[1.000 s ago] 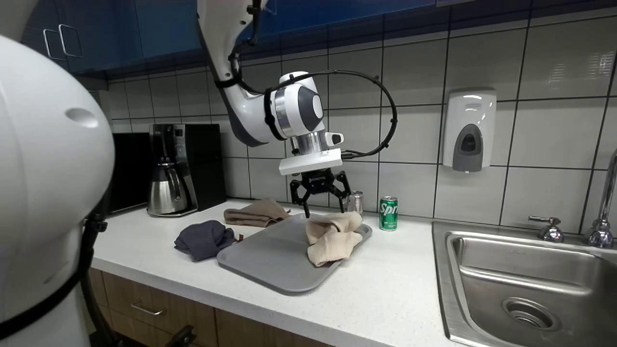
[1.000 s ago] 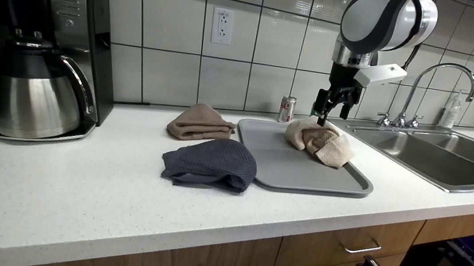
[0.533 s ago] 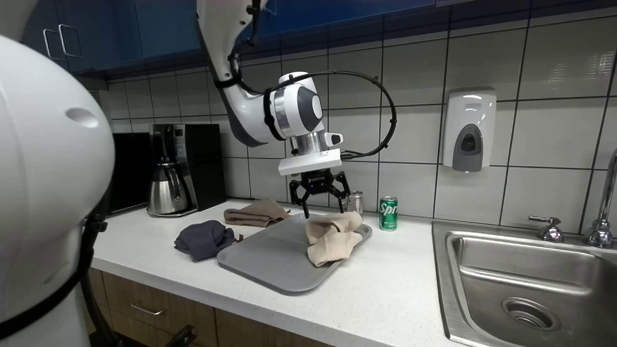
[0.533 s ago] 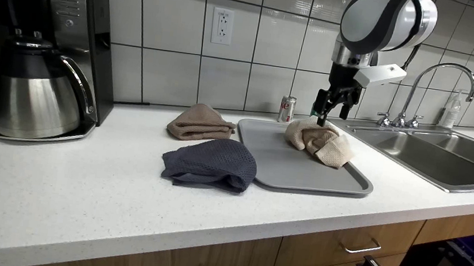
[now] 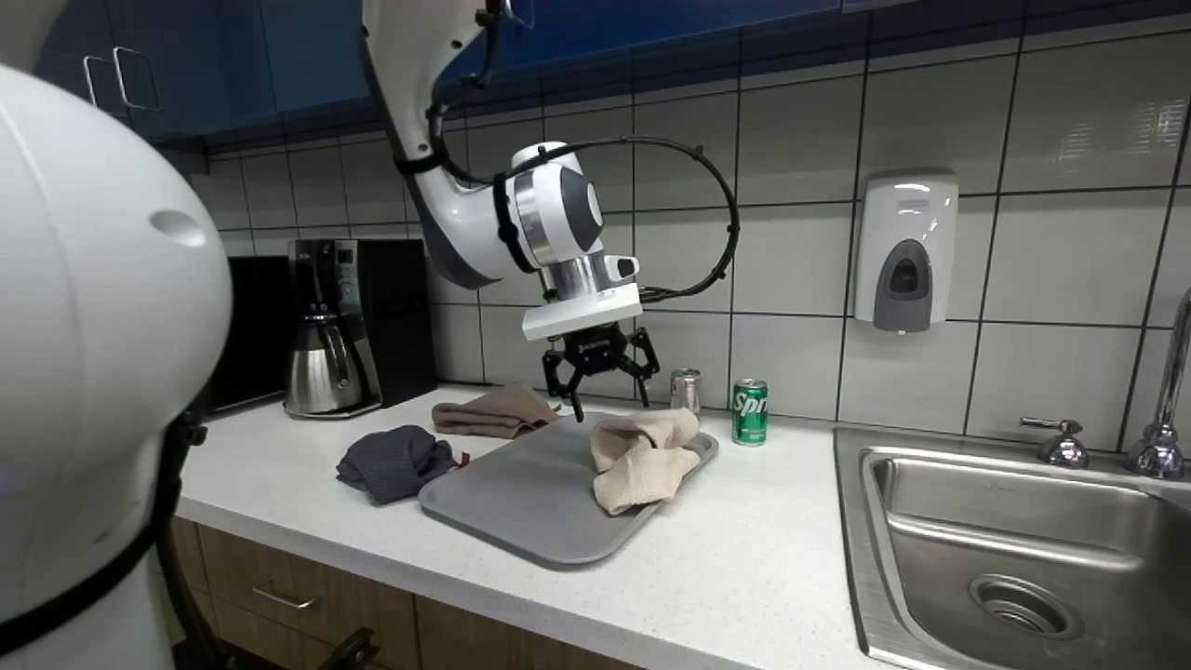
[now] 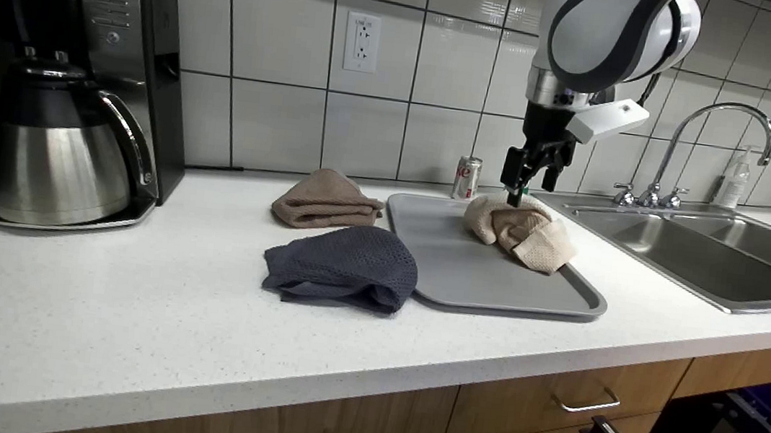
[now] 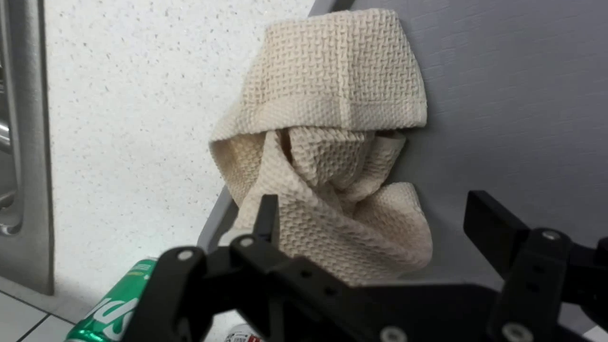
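My gripper (image 5: 611,409) hangs open above the grey tray (image 5: 530,493), with nothing held between its fingers. Below it a crumpled beige cloth (image 7: 332,85) lies on one side of the tray and over its rim. In the wrist view the cloth's near folds show between the two fingertips, nearer the left finger (image 7: 268,218); the right finger (image 7: 491,228) is over bare tray. Beside the tray lies a bunched dark blue cloth (image 6: 343,266), and behind that a folded brown cloth (image 6: 327,203). Both exterior views show all three cloths.
A green Sprite can (image 5: 749,414) and a silver can (image 6: 467,177) stand by the tiled wall behind the tray. The steel sink (image 5: 851,521) is on one side, a coffee maker (image 6: 66,151) on the other. A soap dispenser (image 5: 907,251) hangs on the wall.
The arm and gripper have shifted slightly left in both exterior views during the last half second, still open. The cloths, tray and cans have stayed put.
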Controlling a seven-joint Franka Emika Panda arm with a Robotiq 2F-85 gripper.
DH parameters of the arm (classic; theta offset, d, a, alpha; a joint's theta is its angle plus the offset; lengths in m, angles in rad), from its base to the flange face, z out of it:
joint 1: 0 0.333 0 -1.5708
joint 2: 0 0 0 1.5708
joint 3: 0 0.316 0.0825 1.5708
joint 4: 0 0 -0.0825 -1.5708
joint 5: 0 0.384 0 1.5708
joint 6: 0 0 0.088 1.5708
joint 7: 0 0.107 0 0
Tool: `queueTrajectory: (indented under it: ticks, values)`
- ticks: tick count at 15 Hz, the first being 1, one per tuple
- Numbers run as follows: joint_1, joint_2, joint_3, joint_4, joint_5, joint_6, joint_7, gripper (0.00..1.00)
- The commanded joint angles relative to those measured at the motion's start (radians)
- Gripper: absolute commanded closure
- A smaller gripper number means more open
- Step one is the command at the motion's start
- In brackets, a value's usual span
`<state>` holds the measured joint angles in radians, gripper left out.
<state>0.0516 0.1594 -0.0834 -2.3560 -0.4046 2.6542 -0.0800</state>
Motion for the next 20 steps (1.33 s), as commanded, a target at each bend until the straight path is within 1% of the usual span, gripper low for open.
queueTrajectory:
  ticks: [1,6,13,20]
  values:
    - [0.013,-0.009,0.023,0.009,-0.033,-0.014,0.042,0.00]
    - [0.037,0.008,0.062,0.040,0.003,-0.023,0.061,0.00]
    - [0.085,0.032,0.105,0.088,0.012,-0.045,0.119,0.00]
    - [0.136,0.041,0.151,0.110,0.025,-0.073,0.121,0.00]
